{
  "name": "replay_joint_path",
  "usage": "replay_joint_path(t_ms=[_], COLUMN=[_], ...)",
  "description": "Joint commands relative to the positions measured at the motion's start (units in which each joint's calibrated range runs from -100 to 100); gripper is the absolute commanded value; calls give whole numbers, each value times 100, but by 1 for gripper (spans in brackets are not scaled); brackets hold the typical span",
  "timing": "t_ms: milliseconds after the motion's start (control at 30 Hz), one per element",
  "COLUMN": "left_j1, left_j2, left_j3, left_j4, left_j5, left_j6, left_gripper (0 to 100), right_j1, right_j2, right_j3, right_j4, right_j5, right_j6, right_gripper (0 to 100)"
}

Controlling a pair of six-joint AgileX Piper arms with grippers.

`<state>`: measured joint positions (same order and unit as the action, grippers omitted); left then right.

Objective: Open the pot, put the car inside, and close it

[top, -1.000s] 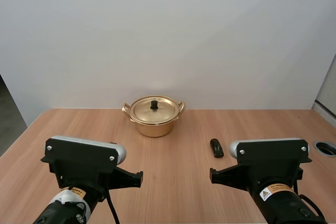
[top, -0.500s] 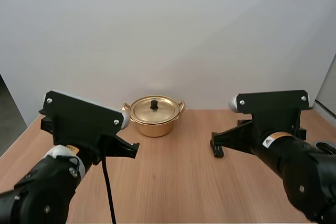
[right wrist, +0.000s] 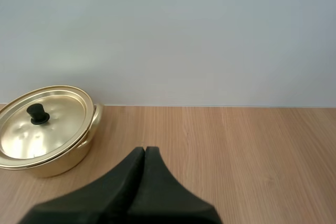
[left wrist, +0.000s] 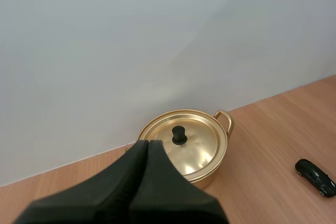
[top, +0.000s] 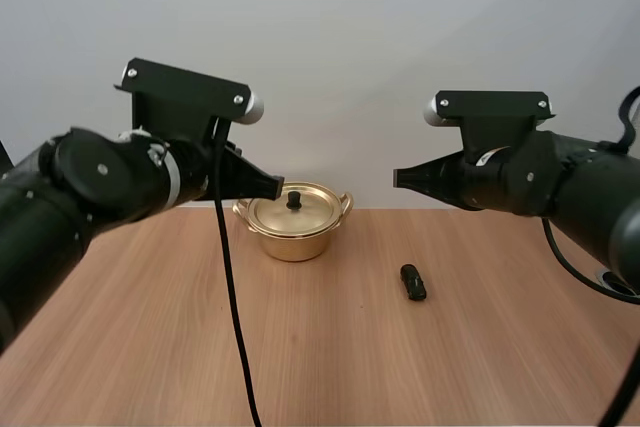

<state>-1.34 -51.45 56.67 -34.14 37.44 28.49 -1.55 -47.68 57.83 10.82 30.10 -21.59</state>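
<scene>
Nearby, car (top: 412,282) beside lidded pot (top: 293,220).

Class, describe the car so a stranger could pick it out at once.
On the wooden table, find the golden lidded pot near the far edge. Right of it, nearer the camera, lies the car: small, black, alone on bare wood.

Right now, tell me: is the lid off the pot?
No, the lid sits squarely on the pot, its black knob on top.

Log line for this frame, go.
lid on pot | car on table | left gripper shut, aloft | right gripper shut, aloft
</scene>
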Motion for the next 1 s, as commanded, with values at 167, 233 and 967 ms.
replay_joint_path(t_ms=[167,233,967], left_j1=[-21,-75,-313], left_j2=[3714,4051,6318], left_j3=[-1675,-1906,-3696], left_j4=[-40,-40,269], left_j5=[1164,1235,1591], left_j6=[411,499,464], left_gripper=[11,28,73], right_j1=[83,148,340], right_j2=[1866,1992,2847], right_j3=[-50,-50,-210], right_j4=[-36,-36,-162], right_j5=[-861,-929,-1768], right_j6=[-486,-683,-1123], right_gripper=[0,0,86])
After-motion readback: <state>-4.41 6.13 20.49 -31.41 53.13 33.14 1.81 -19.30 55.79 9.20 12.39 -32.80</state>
